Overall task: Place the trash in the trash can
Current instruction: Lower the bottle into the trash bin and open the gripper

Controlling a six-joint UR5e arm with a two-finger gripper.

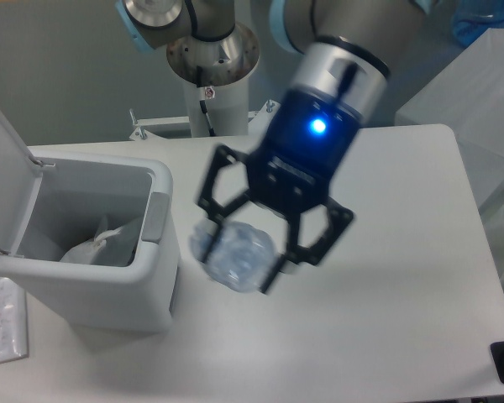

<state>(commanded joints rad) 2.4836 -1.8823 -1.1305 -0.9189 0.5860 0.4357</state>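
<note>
The gripper [239, 256] has its fingers closed around the crushed bottle [233, 256], held between them above the table [386, 277]. The open trash can [155, 277] sits just beside it, toward its bottle-side finger.

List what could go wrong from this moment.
1. The pincer looks closed around the crushed bottle, but the picture is blurred by motion. A crumpled, slick shape like that could slip out.
2. The bottle sits to the right of the bin, well above its wall. If lowered too soon it may strike the rim or the grey latch.
3. A wrapper already lies inside the bin, so the bottle might bounce off it.
</note>
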